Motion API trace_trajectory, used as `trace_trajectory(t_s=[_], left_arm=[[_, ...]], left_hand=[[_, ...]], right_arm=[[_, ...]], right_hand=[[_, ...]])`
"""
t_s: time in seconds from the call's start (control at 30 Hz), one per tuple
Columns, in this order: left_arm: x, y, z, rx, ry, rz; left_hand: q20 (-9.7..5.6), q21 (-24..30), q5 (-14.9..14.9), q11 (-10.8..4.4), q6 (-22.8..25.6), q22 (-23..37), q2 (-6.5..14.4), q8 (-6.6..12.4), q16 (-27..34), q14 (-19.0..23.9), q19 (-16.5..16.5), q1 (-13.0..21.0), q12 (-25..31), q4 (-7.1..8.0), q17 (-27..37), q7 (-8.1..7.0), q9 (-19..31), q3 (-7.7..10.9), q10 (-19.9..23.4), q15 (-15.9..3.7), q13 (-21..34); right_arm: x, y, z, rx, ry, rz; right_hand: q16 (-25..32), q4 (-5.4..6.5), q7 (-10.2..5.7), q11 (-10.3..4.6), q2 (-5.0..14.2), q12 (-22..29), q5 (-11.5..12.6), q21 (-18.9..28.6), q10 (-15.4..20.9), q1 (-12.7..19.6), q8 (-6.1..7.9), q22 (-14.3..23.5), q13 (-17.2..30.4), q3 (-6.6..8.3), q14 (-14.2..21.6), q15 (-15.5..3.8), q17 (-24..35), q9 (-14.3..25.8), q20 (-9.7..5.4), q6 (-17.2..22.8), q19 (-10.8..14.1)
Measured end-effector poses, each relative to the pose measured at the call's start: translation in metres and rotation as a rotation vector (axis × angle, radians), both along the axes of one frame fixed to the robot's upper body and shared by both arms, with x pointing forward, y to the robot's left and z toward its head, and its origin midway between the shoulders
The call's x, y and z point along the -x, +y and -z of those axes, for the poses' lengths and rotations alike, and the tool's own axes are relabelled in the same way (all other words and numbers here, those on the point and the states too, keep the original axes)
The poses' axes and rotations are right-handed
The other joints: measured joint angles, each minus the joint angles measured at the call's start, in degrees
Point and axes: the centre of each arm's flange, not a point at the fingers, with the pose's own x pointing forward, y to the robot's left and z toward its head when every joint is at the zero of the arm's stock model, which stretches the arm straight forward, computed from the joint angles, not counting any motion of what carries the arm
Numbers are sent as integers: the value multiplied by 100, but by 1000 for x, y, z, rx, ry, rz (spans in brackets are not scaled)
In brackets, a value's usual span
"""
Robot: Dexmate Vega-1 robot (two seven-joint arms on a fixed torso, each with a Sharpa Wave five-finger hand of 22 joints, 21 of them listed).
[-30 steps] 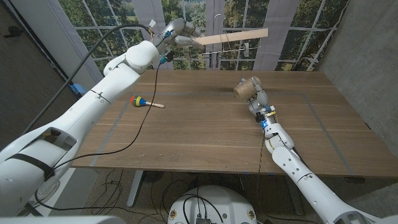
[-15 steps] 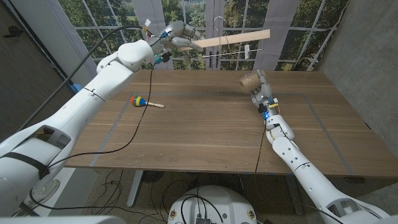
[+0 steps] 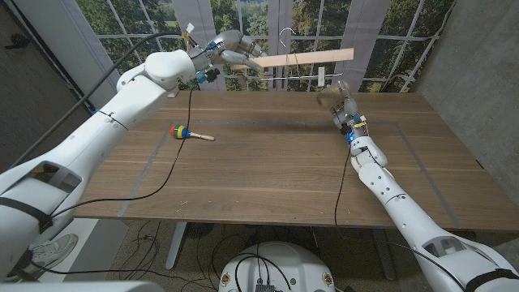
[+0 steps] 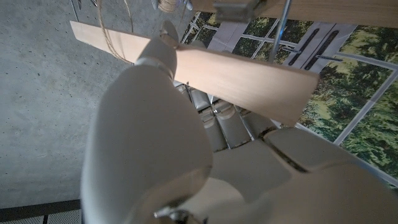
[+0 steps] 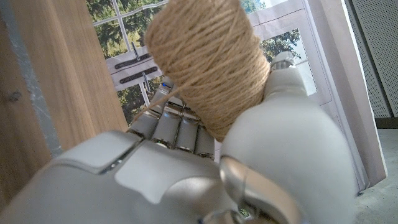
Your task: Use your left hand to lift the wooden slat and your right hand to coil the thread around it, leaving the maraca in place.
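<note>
The left hand grips one end of the wooden slat high above the table's far edge while the right hand clasps the thread spool below it (maraca lying well apart), so coiling seems underway and next calls for another pass around.

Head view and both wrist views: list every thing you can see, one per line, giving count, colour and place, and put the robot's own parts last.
wooden slat: one, pale wood, held up above the table's far edge, a few turns of thread around it.
spool of thread: one, tan twine, in the right hand near the table's far right.
maraca: one, red, yellow, green and blue head with a pale wood handle, lying on the table's left half.
table: one, brown wood, under both arms.
clothes hanger: one, metal wire, behind the slat.
left hand: one, grey, gripping the slat's left end.
right hand: one, grey, holding the spool.
</note>
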Motion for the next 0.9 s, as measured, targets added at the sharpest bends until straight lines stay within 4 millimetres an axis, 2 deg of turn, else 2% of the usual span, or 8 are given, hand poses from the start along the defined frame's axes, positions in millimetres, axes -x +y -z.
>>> trace_trajectory(t_s=[0.53, 0.73, 0.77, 0.8, 0.9], left_arm=[[8, 0, 4, -89, 44, -23], [5, 1, 8, -116, 68, -50], [5, 1, 8, -118, 69, -51], [12, -2, 5, -145, 55, -56], [11, -1, 6, -162, 59, -75]], left_hand=[[21, 33, -1, 0, -12, 0, 0, -32, -2, 0, -20, 0, -22, 0, 28, -9, 39, 0, 0, 0, 28], [10, 33, -1, 0, -1, 0, 0, -18, -14, 0, -31, 0, -22, 0, 28, -11, 37, 0, 0, -1, 28], [10, 33, -2, 0, 0, 0, 0, -18, -18, 1, -31, 0, -22, 0, 28, -11, 36, 0, 0, -1, 28], [10, 33, -2, 0, 1, 0, 0, -18, -18, 1, -31, 0, -22, 0, 28, -9, 36, 0, 0, -1, 28], [10, 33, -7, 0, 8, 0, 0, -18, -19, 11, -31, 0, -22, 0, 28, -2, 36, 0, 0, -12, 28]], right_arm=[[-3, -23, -33, 36, -19, 57], [4, -29, -55, 70, -61, 67], [5, -25, -56, 110, -67, 63], [6, -26, -60, 117, -75, 65], [12, -27, -72, 154, -99, 70]], right_hand=[[-44, 37, 0, 0, 16, -19, 0, 44, 0, -16, -1, 0, 27, -11, 10, 9, -1, 0, 0, 0, 0], [-44, 37, 0, 0, 22, -21, 0, 44, 0, -22, -6, 1, 27, -11, 11, 9, 27, 0, 0, 0, 0], [-44, 37, 0, 0, 22, -22, 0, 58, 0, -22, -17, 1, 27, -11, 17, 14, 27, 0, -11, 0, -12], [-44, 37, 0, 0, 22, -22, 0, 66, 1, -22, -18, 1, 27, -11, 39, 0, 26, 0, -21, 0, -22], [-45, 37, 0, -19, 22, -34, 0, 66, 20, -22, -18, 1, 27, -11, 39, 1, 26, 0, -21, 0, -21]])
